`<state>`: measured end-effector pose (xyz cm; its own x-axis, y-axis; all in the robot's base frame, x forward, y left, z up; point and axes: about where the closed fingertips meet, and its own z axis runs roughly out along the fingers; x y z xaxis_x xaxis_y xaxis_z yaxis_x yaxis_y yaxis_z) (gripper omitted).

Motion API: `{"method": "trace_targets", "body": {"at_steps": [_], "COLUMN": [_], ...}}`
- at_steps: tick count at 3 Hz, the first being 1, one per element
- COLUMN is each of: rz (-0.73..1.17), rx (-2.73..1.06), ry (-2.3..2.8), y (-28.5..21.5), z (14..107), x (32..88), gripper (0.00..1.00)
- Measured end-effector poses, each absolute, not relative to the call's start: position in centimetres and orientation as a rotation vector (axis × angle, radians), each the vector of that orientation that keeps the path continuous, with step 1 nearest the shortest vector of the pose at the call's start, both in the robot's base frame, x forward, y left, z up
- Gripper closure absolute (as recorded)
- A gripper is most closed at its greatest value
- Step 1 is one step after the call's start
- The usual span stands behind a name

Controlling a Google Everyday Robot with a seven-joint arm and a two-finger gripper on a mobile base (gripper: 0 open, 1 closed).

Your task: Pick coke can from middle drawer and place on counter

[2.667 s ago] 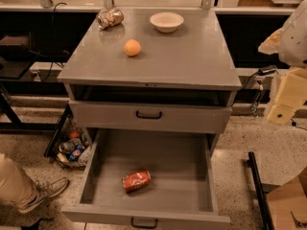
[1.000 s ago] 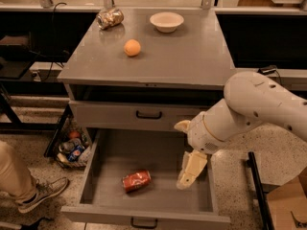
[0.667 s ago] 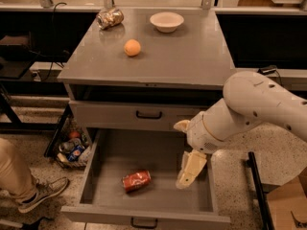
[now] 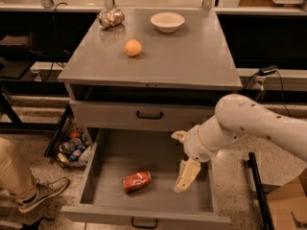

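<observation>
Inside the middle drawer (image 4: 89, 176), toward its front and left of centre, the coke can (image 4: 136, 180) lies on its side on the tray floor, touching none of the walls. The gripper (image 4: 178, 161) hangs over the drawer's right half, near the can but not touching it. Its fingers (image 4: 186, 176) are spread apart with nothing between them.

My read: you're in the approach, pre-grasp, nothing lifted yet. The arm reaches in from the drawer's right side, over the right wall. That's likely why the wrist is canted and one finger points down into the tray.

With the can lying flat, you probably want the jaws across its round body, not its ends. It may roll if one finger touches first. The tall walls leave ample sideways room, but descend first, then close.

Directly above the drawer, the upper drawer (image 4: 120, 115) shows only its front panel. The counter (image 4: 192, 61) overhangs the drawer's back, so bring the can out toward the drawer's front before raising it.

Up on the counter, an orange (image 4: 133, 47), a white bowl (image 4: 167, 21) and a mottled silver can (image 4: 111, 18) sit toward its far side. The near right looks like the safer drop spot.

Left of the drawer there's a person's shoe (image 4: 41, 193). Keep your swing away from it.
</observation>
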<state>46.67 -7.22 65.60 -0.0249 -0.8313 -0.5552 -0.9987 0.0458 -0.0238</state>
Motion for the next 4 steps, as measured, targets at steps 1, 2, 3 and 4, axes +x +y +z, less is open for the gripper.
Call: {"method": "trace_targets", "body": {"at_steps": [1,2,3,4], "rz": [0.595,0.633,0.664,0.598], "rx": [-1.803,-1.82,-1.845,-1.931], "ry": [1.869,1.807,1.766,1.699], "y": [-7.1,-5.0,-2.4,4.4], "z": [60.3,55.5,52.2,46.1], "x": [48.4,49.6,49.9,51.1], "gripper": [0.0,0.0,0.0,0.0]}}
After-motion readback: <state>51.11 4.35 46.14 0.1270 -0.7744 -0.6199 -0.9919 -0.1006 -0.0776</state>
